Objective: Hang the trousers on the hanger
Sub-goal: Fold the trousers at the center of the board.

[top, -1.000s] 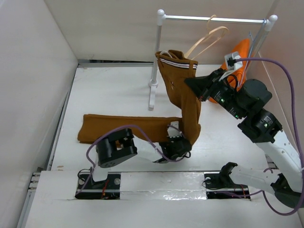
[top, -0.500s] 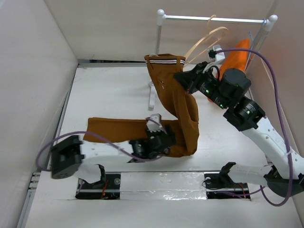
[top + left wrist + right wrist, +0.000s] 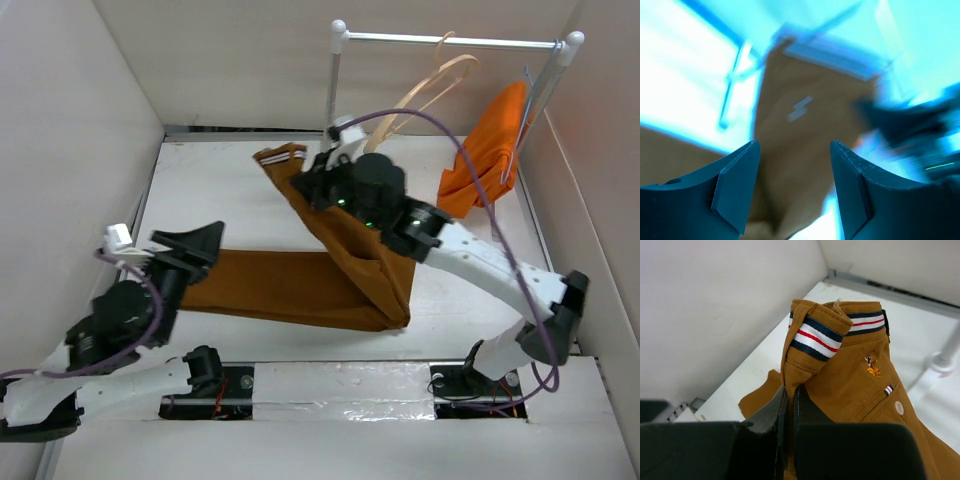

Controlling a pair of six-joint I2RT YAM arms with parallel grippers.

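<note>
The rust-brown trousers [image 3: 300, 285] lie with their legs flat on the table, and the waist [image 3: 283, 160] is lifted off it. My right gripper [image 3: 303, 185] is shut on a fold of the striped waistband [image 3: 816, 335]; the pinch shows in the right wrist view [image 3: 790, 399]. My left gripper [image 3: 203, 240] is open and holds nothing, drawn back to the left of the trouser legs. Its wrist view is blurred, with the trousers [image 3: 810, 125] ahead of the open gripper [image 3: 795, 192]. The pale wooden hanger [image 3: 438, 80] hangs from the rail.
A white rack with a metal rail [image 3: 450, 41] stands at the back on its post [image 3: 329, 110]. An orange garment [image 3: 488, 150] hangs at the rail's right end. White walls close in at left [image 3: 70, 150] and at the back.
My left gripper opened, let go of the trouser fold and swung back left. My right gripper carried the waistband leftwards, away from the hanger.
</note>
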